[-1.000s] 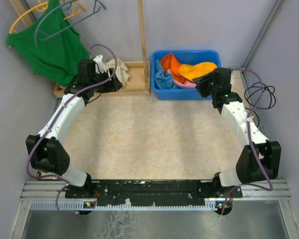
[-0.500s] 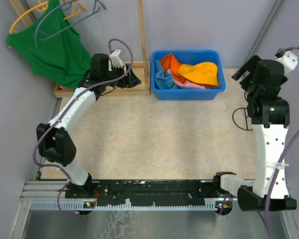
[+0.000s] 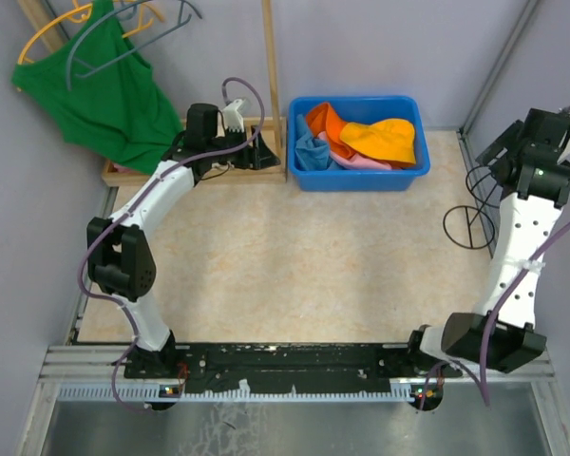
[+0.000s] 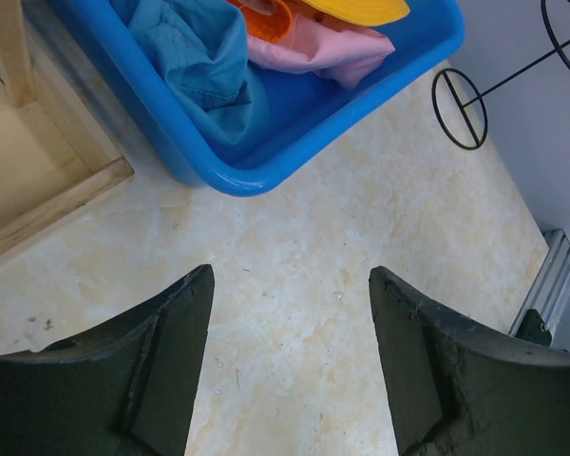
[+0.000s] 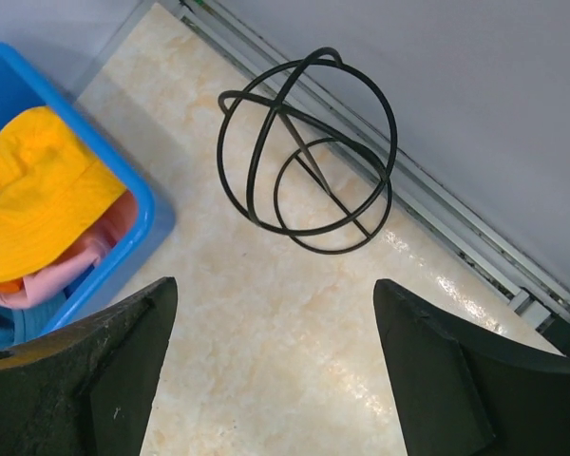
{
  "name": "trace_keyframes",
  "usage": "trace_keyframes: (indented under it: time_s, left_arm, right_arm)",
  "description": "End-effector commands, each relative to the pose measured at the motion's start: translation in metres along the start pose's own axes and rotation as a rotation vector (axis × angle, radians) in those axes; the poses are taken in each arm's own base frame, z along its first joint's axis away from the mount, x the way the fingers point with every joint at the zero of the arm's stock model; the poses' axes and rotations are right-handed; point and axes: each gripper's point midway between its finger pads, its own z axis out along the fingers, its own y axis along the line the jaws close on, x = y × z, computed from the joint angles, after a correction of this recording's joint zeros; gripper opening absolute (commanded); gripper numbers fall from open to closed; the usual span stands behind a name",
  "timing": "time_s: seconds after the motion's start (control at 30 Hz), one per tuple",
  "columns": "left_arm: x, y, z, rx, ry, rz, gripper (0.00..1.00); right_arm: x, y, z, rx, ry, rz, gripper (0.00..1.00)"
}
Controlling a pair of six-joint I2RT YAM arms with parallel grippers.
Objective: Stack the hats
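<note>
Fabric hats (image 3: 361, 142) lie jumbled in a blue bin (image 3: 361, 182) just ahead of the left claw (image 4: 290, 285); it and the right claw (image 5: 274, 294) gape wide, empty, seemingly readied for picking.

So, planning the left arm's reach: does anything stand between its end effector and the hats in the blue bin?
Only the blue bin's near wall: the hats lie behind it, so the open left end effector likely has to come over the rim. The wooden frame sits off to one side.
</note>
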Motion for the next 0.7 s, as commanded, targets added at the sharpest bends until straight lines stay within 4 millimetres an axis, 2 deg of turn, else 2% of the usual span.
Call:
trace_keyframes:
  time_s: [0.0,0.33,0.47,0.67]
  left_arm:
    - [-0.010,-0.006,0.001,0.037,-0.016,0.056,0.73]
    - [0.000,0.019,0.008,0.001,0.007,0.063,0.74]
    - [-0.001,0.032,0.010,-0.003,0.009,0.046,0.73]
    - [0.000,0.052,0.011,-0.005,0.014,-0.003,0.73]
  right_arm:
    - [-0.025,0.012,0.014,-0.044,-0.014,0.029,0.83]
    - [-0.026,0.024,0.059,-0.058,0.105,0.088,0.75]
    - [-0.028,0.025,0.069,-0.045,0.114,0.120,0.75]
    - [-0.018,0.030,0.087,-0.048,0.148,0.170,0.72]
